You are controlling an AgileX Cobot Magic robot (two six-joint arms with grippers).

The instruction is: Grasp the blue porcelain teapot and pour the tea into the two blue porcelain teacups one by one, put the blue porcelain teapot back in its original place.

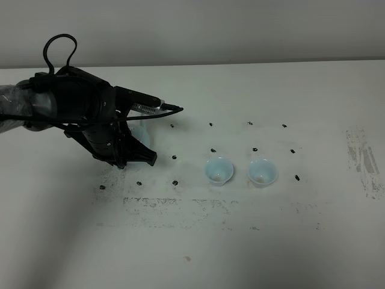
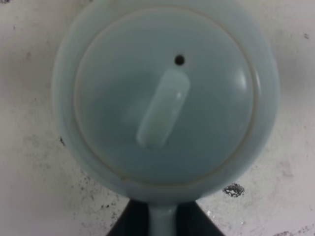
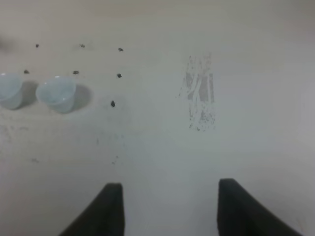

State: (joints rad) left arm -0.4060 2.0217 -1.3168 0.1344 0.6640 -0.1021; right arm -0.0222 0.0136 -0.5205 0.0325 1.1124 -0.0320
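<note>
My left gripper [image 1: 141, 158] is clamped narrow on the loop handle [image 2: 162, 220] of the blue porcelain teapot [image 2: 165, 98], one dark finger on each side of it. The pot stands on the white table [image 1: 192, 253] at the left, mostly hidden beneath my arm in the high view. Its lid [image 2: 197, 123] is seated, with a bar-shaped knob [image 2: 162, 110] and a small vent hole [image 2: 179, 60]. At 3 o'clock from the pot, well apart from it, the two blue porcelain teacups [image 1: 218, 170] [image 1: 262, 172] stand upright side by side, near each other but not touching. Small black marks [image 1: 175, 182] dot the table around them. Further toward 3 o'clock lies a scuffed grey patch [image 1: 364, 162]. My right gripper [image 3: 170, 196] hangs above bare table, jaws wide, holding nothing.
</note>
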